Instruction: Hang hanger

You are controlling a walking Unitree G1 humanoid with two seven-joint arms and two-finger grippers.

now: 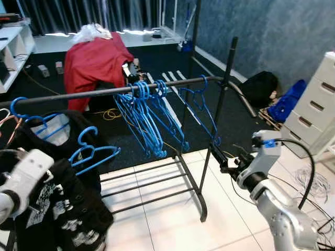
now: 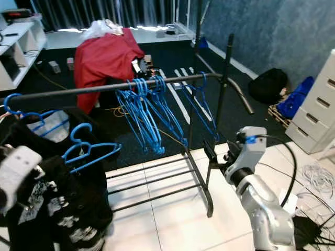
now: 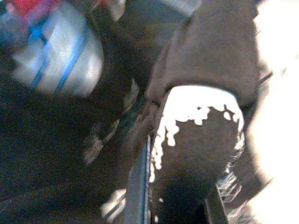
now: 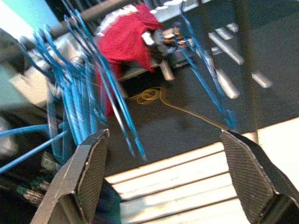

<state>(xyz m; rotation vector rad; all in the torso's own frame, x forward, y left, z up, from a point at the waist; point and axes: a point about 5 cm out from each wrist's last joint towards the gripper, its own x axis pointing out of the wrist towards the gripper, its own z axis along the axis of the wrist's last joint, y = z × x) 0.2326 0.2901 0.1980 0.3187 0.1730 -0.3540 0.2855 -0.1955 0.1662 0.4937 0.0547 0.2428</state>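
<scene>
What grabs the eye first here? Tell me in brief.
A bunch of blue hangers dangling from the middle of the black rail. Behind it, a red cloth draped over something on the dark carpet. At the rail's left end hangs a black printed garment, with one loose hanger against it.

Garment rack rail (image 1: 104, 92): dark metal tube, matt, faint sheen along the top. Blue hangers (image 1: 144, 117): thin plastic-coated wire by the look, smooth, slightly glossy. Loose blue hanger (image 1: 91, 151): same finish. Black garment (image 1: 68, 209): soft cloth, matt, with cracked white print. Red cloth (image 1: 94, 60) behind: matt, draped in folds. Floor tiles (image 1: 167, 219): white, smooth, glossy. Carpet (image 1: 131, 141): dark, rough, speckled. Right gripper (image 4: 168, 172): black fingers (image 4: 91, 172) with finely textured matt pads. Right arm (image 1: 277, 209): silver, smooth, satin sheen. Drawer unit (image 1: 314, 104): white, smooth.
</scene>
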